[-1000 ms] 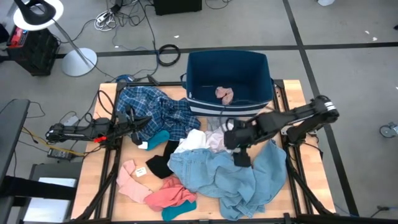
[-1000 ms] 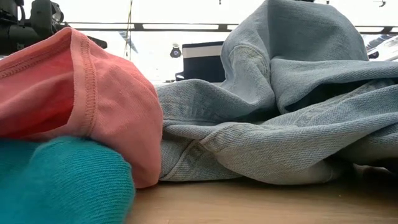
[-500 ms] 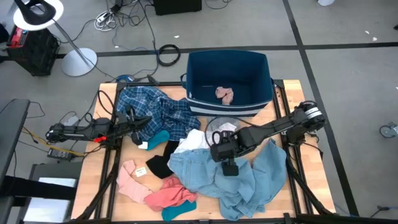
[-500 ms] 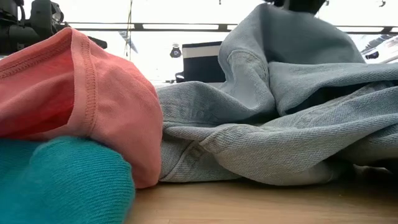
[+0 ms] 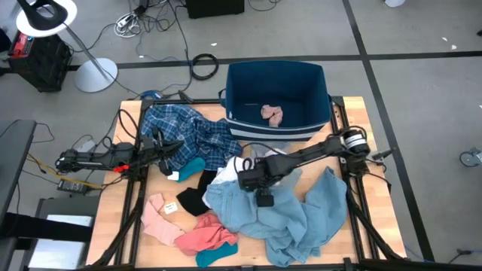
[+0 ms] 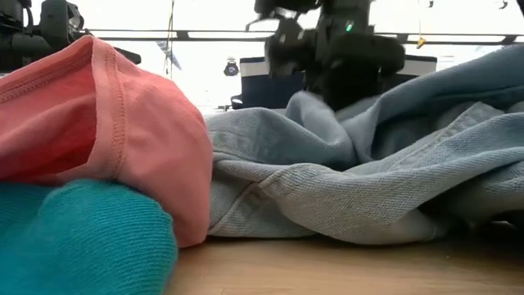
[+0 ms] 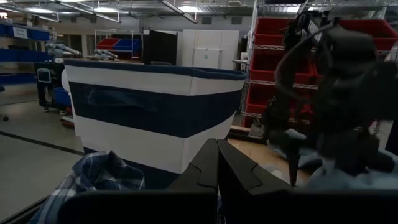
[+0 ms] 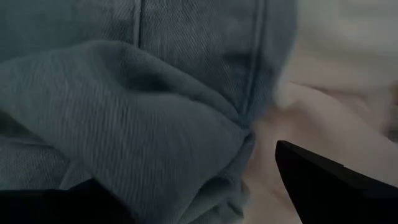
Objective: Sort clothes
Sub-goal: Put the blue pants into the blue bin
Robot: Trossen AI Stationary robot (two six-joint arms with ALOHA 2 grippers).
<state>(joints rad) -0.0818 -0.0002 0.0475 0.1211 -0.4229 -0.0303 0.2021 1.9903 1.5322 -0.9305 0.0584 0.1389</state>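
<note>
The clothes lie heaped on the table: a blue plaid shirt (image 5: 188, 132) at the far left, a light blue garment (image 5: 290, 218) at the near right, and a white piece (image 5: 233, 172) between them. Black (image 5: 197, 197), pink (image 5: 203, 237) and teal (image 5: 192, 167) pieces lie near the left. My right gripper (image 5: 247, 181) is open and low over the light blue garment's far left edge beside the white piece. A fold of that garment (image 8: 155, 112) fills the gap between its fingers. My left gripper (image 5: 167, 147) is shut at the plaid shirt's left edge. My right gripper comes slanting down from the table's right side, its open fingers on either side of a fold (image 8: 186, 143) of the light blue garment, which lies on the table. I cannot tell whether the fingers touch it.
The dark blue bin (image 5: 233, 90) stands at the table's far edge with a pink piece (image 5: 272, 114) inside. In the low view a pink piece (image 6: 98, 131) lies on a teal piece (image 6: 82, 238) at the near left. Bare wood shows at the near left corner (image 5: 120, 241).
My right gripper has gone toward the table's left edge, across the light blue garment to its far left edge, and has come lower. The garment's high fold in the low view has sunk and its right part has shifted. My left arm has kept still.
</note>
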